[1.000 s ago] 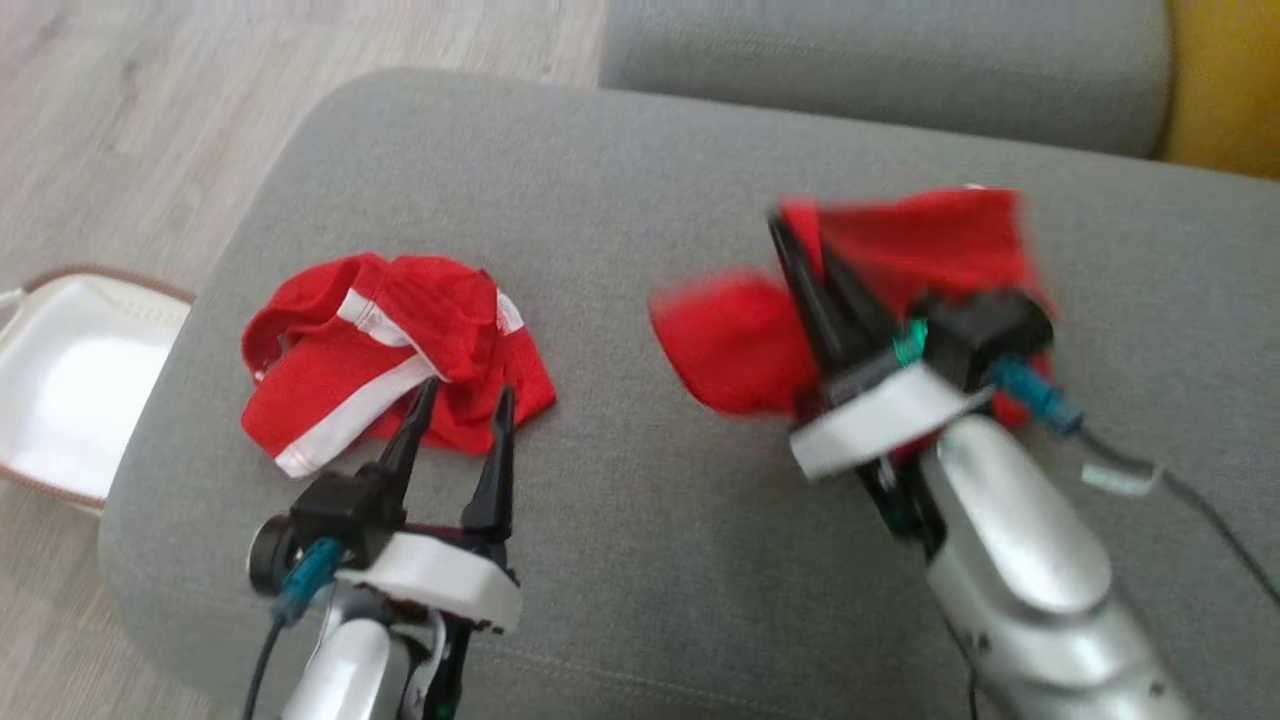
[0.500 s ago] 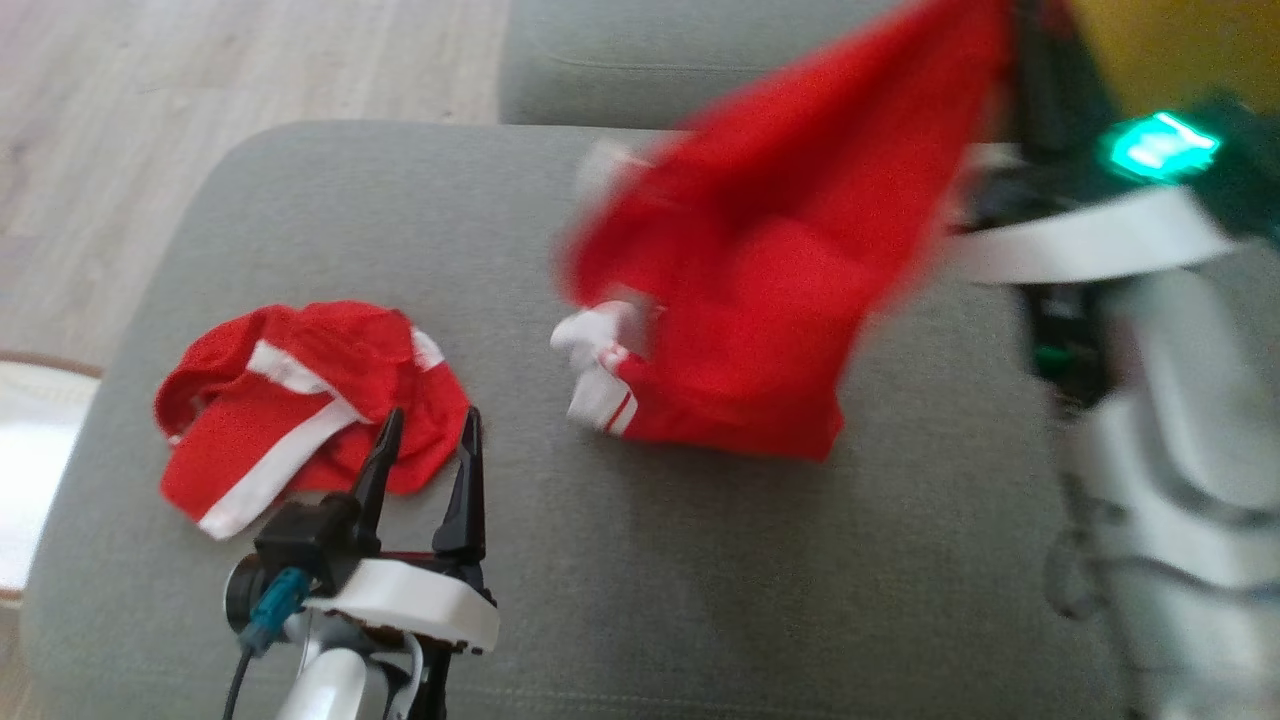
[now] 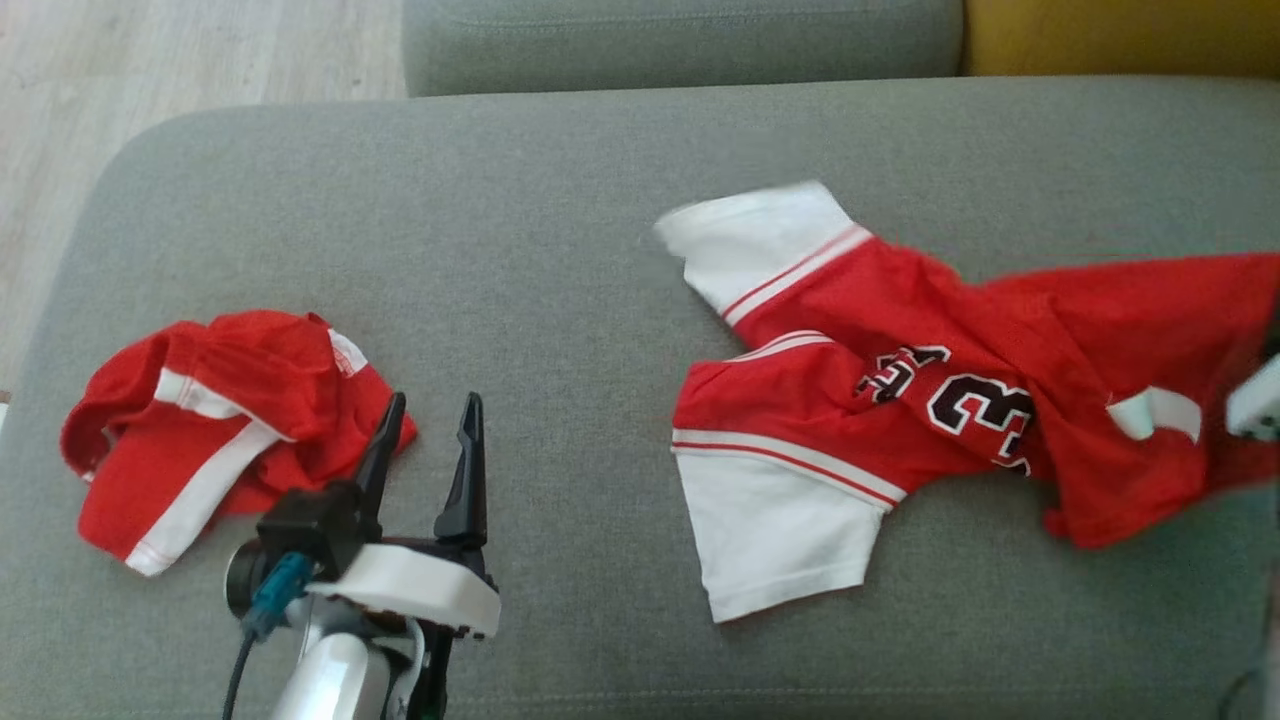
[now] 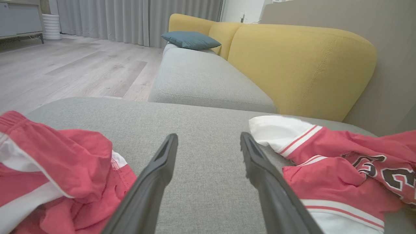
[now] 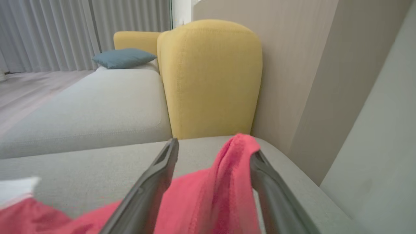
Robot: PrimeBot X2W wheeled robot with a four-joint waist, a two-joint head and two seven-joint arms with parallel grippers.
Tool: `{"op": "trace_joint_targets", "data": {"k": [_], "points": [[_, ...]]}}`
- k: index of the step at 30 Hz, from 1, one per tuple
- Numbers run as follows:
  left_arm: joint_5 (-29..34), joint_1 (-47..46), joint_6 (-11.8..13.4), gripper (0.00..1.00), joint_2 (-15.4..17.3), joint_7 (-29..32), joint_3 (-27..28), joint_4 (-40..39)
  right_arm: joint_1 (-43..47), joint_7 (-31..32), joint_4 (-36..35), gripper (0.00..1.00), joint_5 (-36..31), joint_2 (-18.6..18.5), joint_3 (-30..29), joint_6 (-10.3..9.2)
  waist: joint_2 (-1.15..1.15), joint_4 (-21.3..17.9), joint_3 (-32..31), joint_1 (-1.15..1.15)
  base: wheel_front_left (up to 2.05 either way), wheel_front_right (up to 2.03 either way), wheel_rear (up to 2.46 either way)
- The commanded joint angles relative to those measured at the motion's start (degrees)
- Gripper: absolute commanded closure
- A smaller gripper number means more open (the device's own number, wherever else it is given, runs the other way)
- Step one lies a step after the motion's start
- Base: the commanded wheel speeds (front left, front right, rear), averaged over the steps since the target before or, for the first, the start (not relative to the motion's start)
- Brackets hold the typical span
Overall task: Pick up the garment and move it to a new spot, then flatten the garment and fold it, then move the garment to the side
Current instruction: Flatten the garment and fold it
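Note:
The garment (image 3: 900, 400), a red jersey with white sleeves and dark numbers, lies partly spread and rumpled on the right half of the grey cushion (image 3: 560, 250). Its red body bunches toward the right edge, where a pale part of my right arm (image 3: 1262, 398) shows. In the right wrist view my right gripper (image 5: 214, 148) stands open, and a fold of the garment (image 5: 201, 195) rises between the fingers and leans on the right one. My left gripper (image 3: 435, 400) is open and empty, low over the cushion left of the garment (image 4: 341, 169).
Crumpled red shorts (image 3: 210, 420) with white stripes lie at the cushion's left end, just left of my left gripper (image 4: 208, 136). A second grey seat (image 4: 201, 78) lies beyond, with a blue pillow (image 4: 190, 39). Yellow backrests (image 5: 208, 81) and a wall bound the right. Wood floor (image 3: 150, 60) lies to the left.
The right gripper swung the jersey up and rightward, laid it out on the cushion and opened. The head camera turned right. The left gripper stayed open in place.

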Motion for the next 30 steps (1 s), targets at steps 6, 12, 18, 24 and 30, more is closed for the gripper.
{"op": "trace_joint_targets", "data": {"k": [6,12,18,24,30], "points": [[0.25,-3.43,-0.50,0.00,0.00,-0.34,1.36,-0.92,-2.61,-4.20,-8.58,0.00,-2.70,4.52,3.12,-0.04,0.00,0.10,-0.18,0.00,0.00,0.00,0.00],[-0.03,-3.04,-0.26,0.00,0.00,-0.34,1.37,-1.08,2.10,-7.76,-15.59,0.00,-0.26,7.08,11.15,-0.04,0.00,1.03,-1.83,0.00,0.00,0.00,0.00],[-0.11,-2.00,-0.08,0.00,-0.01,-0.34,1.52,-1.35,7.01,-6.04,-18.48,0.00,0.39,8.25,13.91,-0.04,0.00,1.50,-3.27,0.00,0.00,0.00,0.00],[-0.02,-1.23,0.01,0.00,-0.01,-0.34,2.12,-1.69,9.33,0.31,-18.93,0.00,-0.07,8.78,9.33,-0.04,0.00,1.13,-3.89,0.00,0.00,0.00,0.00],[-0.14,-0.38,0.26,0.00,-0.01,-0.34,2.57,-2.03,16.06,8.94,-19.11,0.00,1.69,9.25,5.77,-0.04,0.00,-1.38,-4.26,0.00,0.00,0.00,0.00]]}}
